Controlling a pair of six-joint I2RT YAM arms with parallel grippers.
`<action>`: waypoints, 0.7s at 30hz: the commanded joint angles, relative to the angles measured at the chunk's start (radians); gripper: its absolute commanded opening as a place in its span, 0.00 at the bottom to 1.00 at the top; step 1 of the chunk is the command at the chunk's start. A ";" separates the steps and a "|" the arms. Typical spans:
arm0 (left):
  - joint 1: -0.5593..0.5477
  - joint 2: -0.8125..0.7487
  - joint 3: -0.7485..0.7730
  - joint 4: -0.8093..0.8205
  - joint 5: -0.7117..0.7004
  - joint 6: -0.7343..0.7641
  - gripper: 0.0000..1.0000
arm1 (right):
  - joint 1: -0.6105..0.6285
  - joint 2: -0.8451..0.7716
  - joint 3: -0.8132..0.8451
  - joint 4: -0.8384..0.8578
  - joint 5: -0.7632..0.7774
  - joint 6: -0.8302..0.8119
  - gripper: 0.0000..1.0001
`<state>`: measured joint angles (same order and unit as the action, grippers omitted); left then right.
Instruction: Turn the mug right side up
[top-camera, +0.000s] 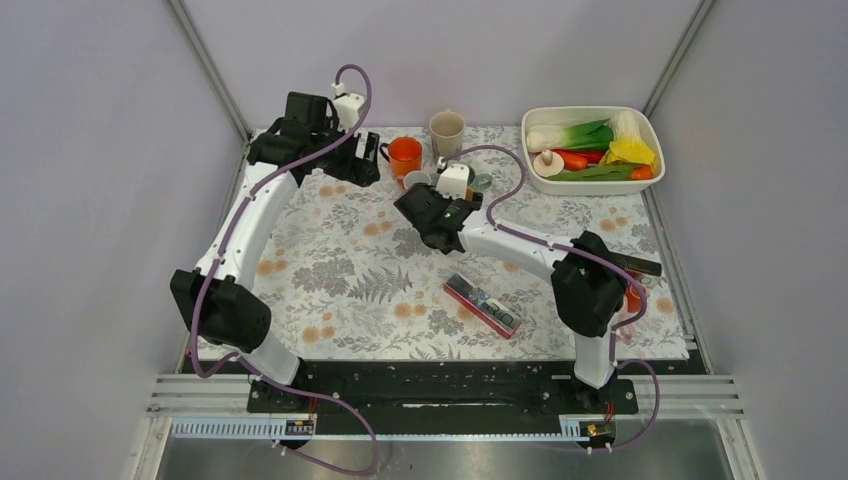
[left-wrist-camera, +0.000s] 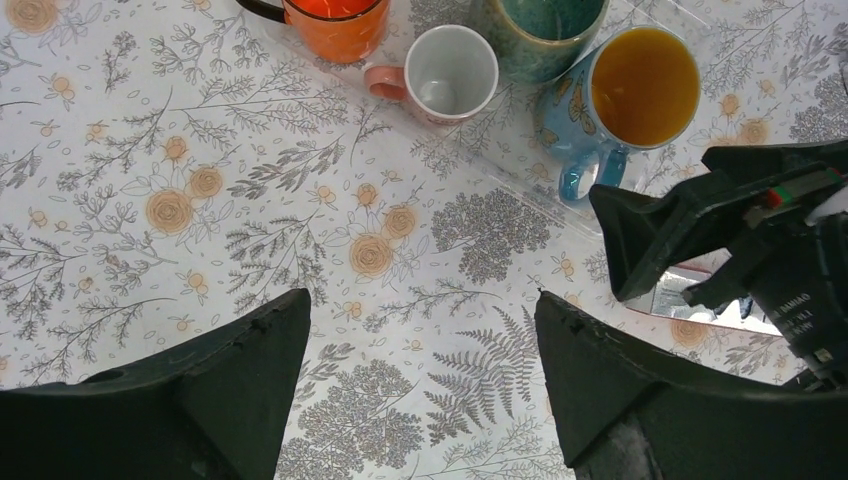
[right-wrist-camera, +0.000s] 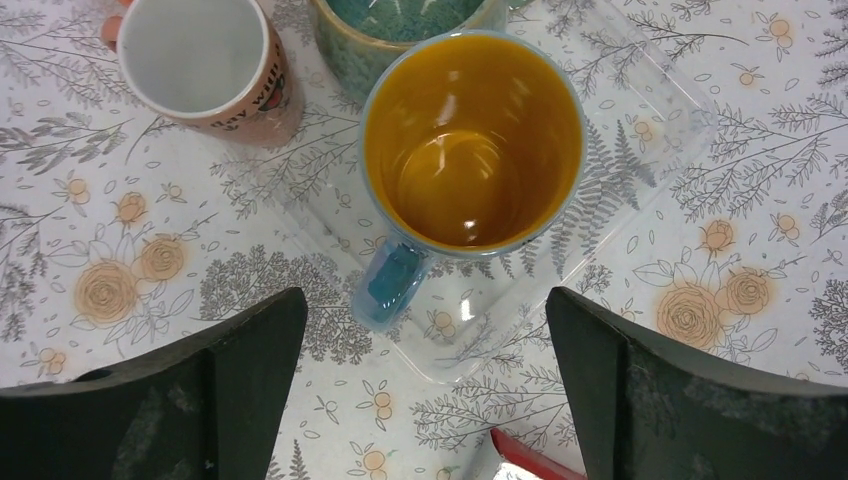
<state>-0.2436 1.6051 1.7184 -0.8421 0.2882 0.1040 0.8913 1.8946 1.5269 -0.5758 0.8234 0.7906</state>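
A blue mug with a yellow inside (right-wrist-camera: 472, 140) stands upright, mouth up, on a clear plastic tray (right-wrist-camera: 640, 130); its handle points toward my right gripper. It also shows in the left wrist view (left-wrist-camera: 643, 88). My right gripper (right-wrist-camera: 426, 300) is open and empty, hovering just near of the mug's handle; in the top view (top-camera: 432, 222) its wrist hides most of the mug. My left gripper (left-wrist-camera: 422, 300) is open and empty above bare cloth, left of the mugs, and shows in the top view (top-camera: 362, 165).
A small pink mug (right-wrist-camera: 200, 60), a green mug (right-wrist-camera: 400, 25) and an orange mug (left-wrist-camera: 335, 25) stand upright close by. A beige cup (top-camera: 447, 130) stands at the back, a white tub of vegetables (top-camera: 592, 148) at the back right, and a red box (top-camera: 485, 305) near centre.
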 joint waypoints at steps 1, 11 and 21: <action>0.006 -0.050 -0.005 0.048 0.059 -0.006 0.86 | 0.007 0.063 0.088 -0.109 0.097 0.066 0.99; 0.013 -0.058 -0.004 0.048 0.078 -0.006 0.86 | -0.003 0.102 0.070 -0.110 0.161 -0.006 0.97; 0.014 -0.055 -0.001 0.046 0.089 -0.007 0.86 | -0.016 0.021 -0.080 -0.053 0.108 -0.054 0.96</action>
<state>-0.2356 1.5917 1.7100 -0.8360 0.3428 0.1040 0.8871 2.0014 1.4960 -0.6502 0.9054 0.7574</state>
